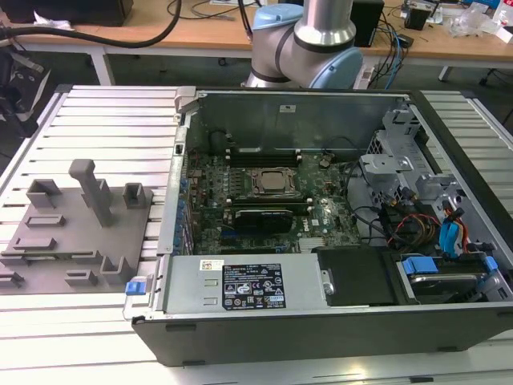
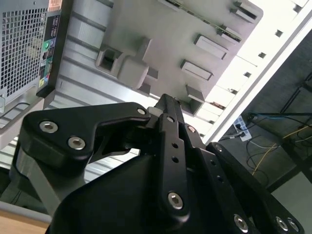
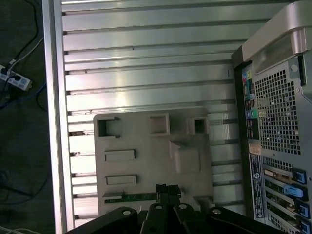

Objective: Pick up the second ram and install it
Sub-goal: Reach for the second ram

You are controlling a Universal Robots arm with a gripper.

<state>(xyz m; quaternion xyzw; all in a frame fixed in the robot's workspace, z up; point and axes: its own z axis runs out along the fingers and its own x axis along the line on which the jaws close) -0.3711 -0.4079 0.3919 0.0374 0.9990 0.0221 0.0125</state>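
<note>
The second ram [image 3: 130, 196] is a thin green stick lying in a slot of the grey fixture plate [image 3: 146, 136], at the plate's edge closest to the camera in the first wrist view. My gripper [image 3: 167, 188] hovers well above that plate, its black fingertips together with nothing between them, next to one end of the stick. The second wrist view looks past the gripper [image 2: 163, 103] and its black linkages to the plate [image 2: 161, 29] beyond. In the exterior view the fixture plate [image 1: 72, 233] lies to the left of the open computer case [image 1: 321, 200].
Inside the case lie the motherboard with the silver processor [image 1: 271, 181], black memory slots [image 1: 264, 152] beside it, a black-covered card [image 1: 258, 218] and cables on the exterior view's right. The ribbed aluminium table [image 3: 146, 63] surrounds the plate. The case's rear panel [image 3: 275, 126] stands beside it.
</note>
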